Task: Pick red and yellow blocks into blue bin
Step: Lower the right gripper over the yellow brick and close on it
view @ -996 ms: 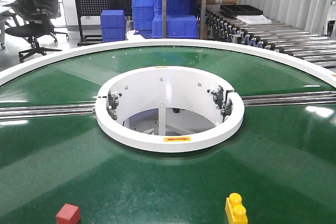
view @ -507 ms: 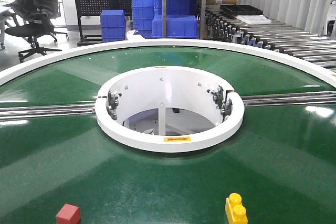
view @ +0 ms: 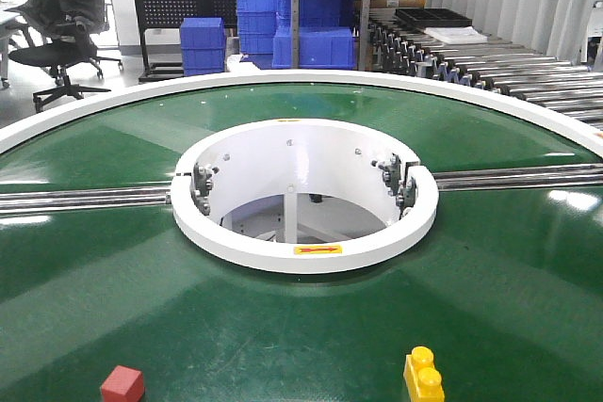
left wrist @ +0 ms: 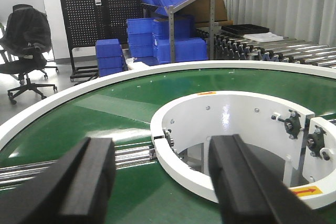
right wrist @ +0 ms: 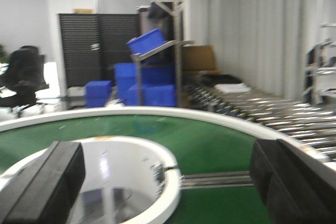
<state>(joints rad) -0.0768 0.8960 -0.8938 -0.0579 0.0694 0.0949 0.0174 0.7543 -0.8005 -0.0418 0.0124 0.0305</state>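
Here, red cube (view: 122, 384) and studded yellow brick (view: 424, 377) lie apart; left claw (left wrist: 163, 179) and right claw (right wrist: 169, 182) gape.

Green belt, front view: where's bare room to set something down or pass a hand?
Widest bare patch: green belt between the red cube and yellow brick, in front of the white centre ring. Also bare: the far arc between ring and outer white rim. Tight only at the near edge, around the two blocks.
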